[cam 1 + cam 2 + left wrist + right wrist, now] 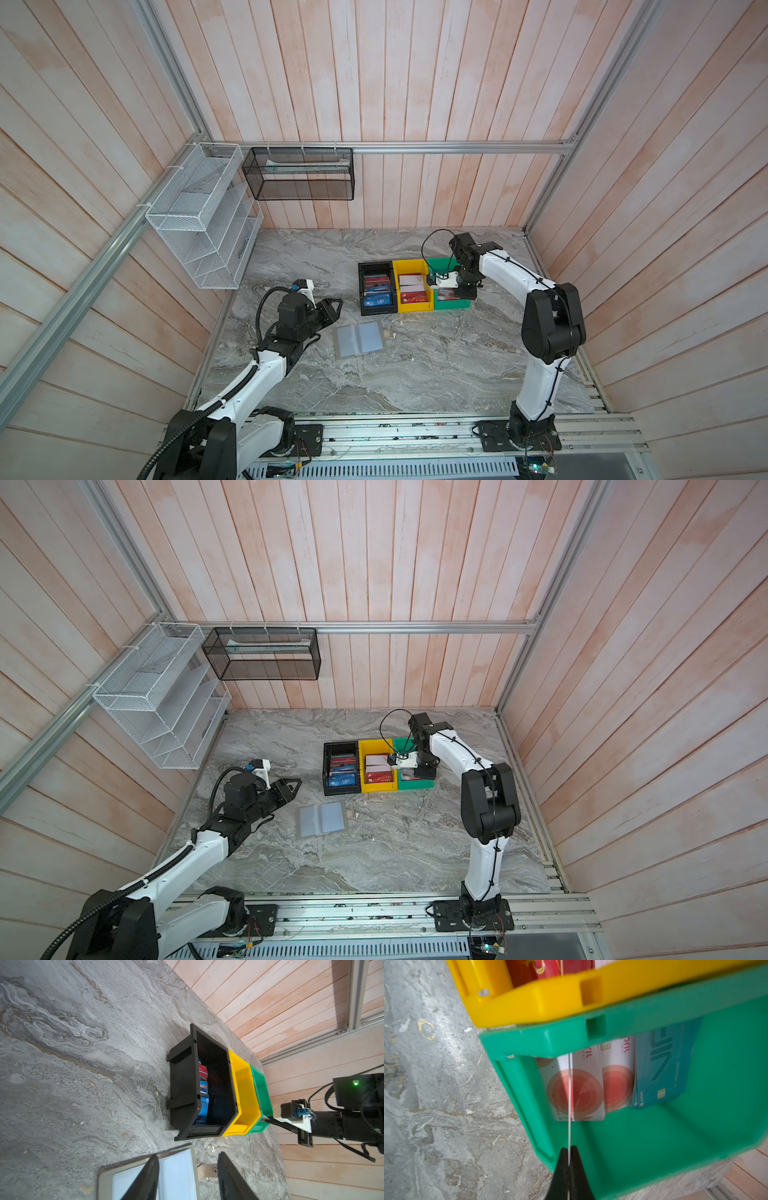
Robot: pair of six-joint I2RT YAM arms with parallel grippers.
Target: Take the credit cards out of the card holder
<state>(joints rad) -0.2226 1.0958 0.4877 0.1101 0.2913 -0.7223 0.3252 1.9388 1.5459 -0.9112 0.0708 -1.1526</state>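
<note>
The fingers (145, 1178) of the left gripper (334, 309) are shown partly spread, with nothing held between them. They are poised low over the grey marbled table (374, 382), near the far left corner of the card holder (358, 338). The card holder is laid open and flat near the middle of the table, its long axis running left to right in both top views and its fold crossing it. Its translucent sleeves look pale, and no card can be made out inside them.

Further right and farther back, three bins are set touching in a row. A black bin (360, 291) is filled with blue and red cards (377, 291), a yellow bin (413, 308) shows a red card (414, 296) on top, and a green bin (453, 304) ends the row.

Above the green bin the right gripper (568, 1148) is pointed downward, its fingers pressed shut on one credit card (568, 1134). That card is seen edge-on as a thin white line, so its face cannot be read. It is hung directly over the pale red-circle cards (583, 1093) stacked in the green bin, beside a teal card (660, 1072).

The drop is judged to turn on this: the credit card's long axis is aimed at the bin floor, inside the walls. The left arm is much the nearer to the card holder; the right is well apart from it.
</note>
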